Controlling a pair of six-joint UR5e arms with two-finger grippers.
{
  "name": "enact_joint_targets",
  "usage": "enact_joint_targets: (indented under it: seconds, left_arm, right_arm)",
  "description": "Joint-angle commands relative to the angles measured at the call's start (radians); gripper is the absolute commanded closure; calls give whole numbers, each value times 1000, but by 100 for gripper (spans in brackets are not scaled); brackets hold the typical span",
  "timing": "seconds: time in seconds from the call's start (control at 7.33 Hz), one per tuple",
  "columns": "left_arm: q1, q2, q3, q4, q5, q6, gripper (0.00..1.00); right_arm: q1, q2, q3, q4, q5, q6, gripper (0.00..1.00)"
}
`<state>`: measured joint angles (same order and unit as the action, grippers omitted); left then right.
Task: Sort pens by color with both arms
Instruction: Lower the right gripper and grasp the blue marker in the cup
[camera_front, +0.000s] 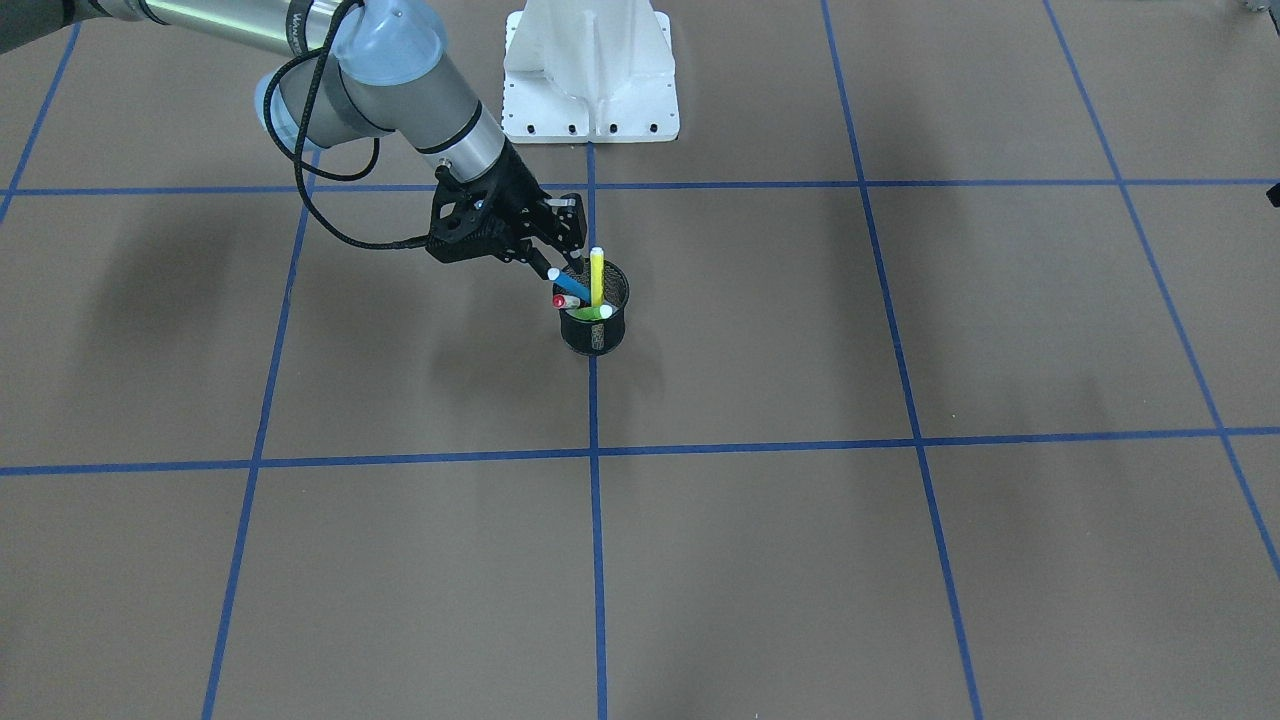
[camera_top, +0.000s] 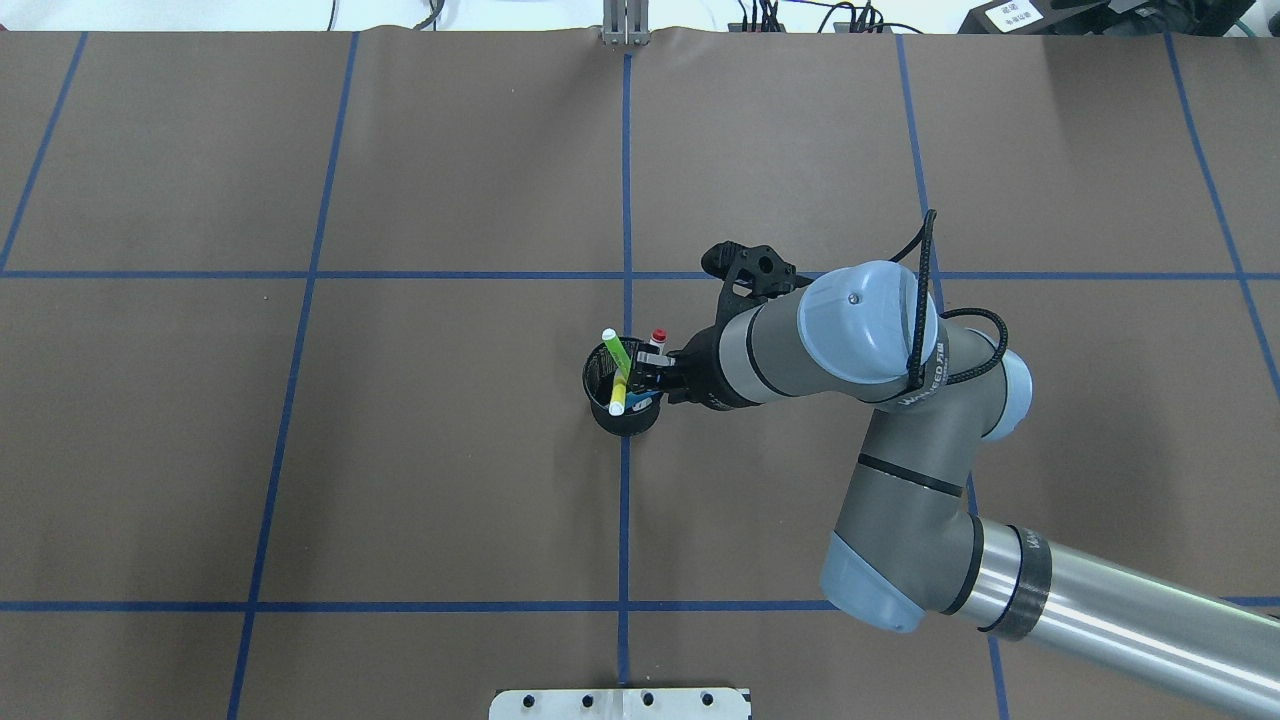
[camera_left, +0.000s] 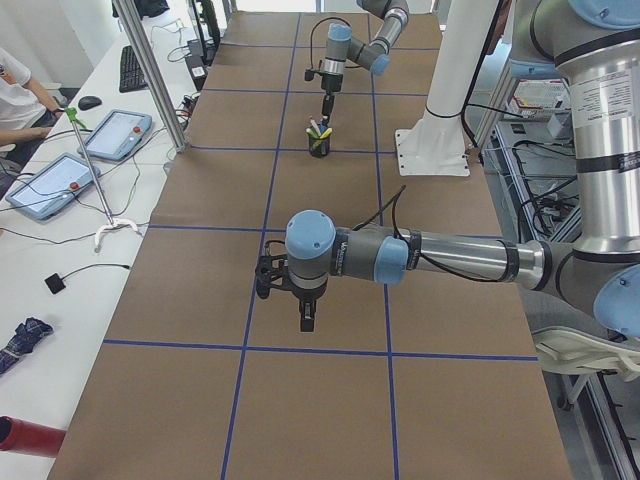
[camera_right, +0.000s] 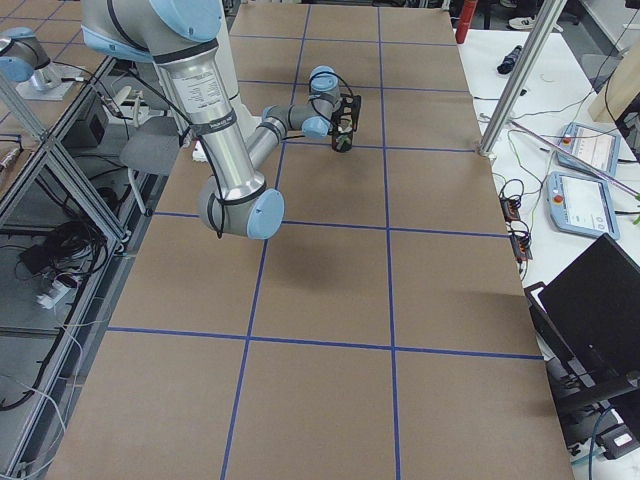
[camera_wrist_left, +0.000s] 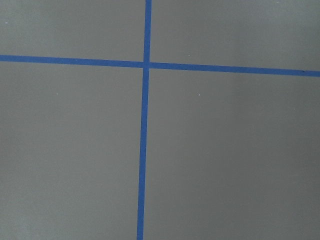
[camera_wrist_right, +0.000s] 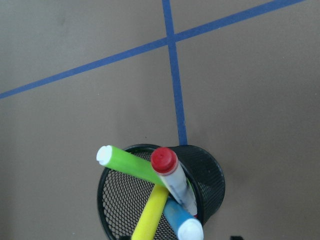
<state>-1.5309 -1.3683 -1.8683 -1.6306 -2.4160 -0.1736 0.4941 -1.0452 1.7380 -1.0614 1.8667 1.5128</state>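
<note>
Saw the right arm (camera_front: 400, 90) slanting down from the view's upper left, the right pincer (camera_front: 560, 258) just beside the blue pen (camera_front: 568, 285) at its white tip. Found four pens in a black mesh cup (camera_front: 596, 337) on the brown surface (camera_front: 800, 560): yellow pen (camera_front: 597, 278) upright, red-capped pen (camera_front: 563, 301) and green pen (camera_front: 592, 313) leaning.

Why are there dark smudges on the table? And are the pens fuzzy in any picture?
Front-facing view: those smudges are soft shadows on the table, one lying beside the mesh cup. Right wrist view: the pens are close and sharp, with no glare. Exterior left view: they look tiny, too small to see clearly.
</note>
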Motion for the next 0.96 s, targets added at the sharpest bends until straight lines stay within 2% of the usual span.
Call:
enact_joint_targets:
  seconds: [0.0, 0.68, 0.82]
  left_arm:
    - [0, 0, -3, 0, -2, -1, 0]
    - [0, 0, -2, 0, 0, -1, 0]
    - [0, 0, 0, 0, 0, -1, 0]
  right_arm:
    - [12, -1, 0, 0, -3, 0, 62]
    - [8, -3, -8, 0, -3, 0, 62]
    - [8, -1, -8, 0, 2, 0, 87]
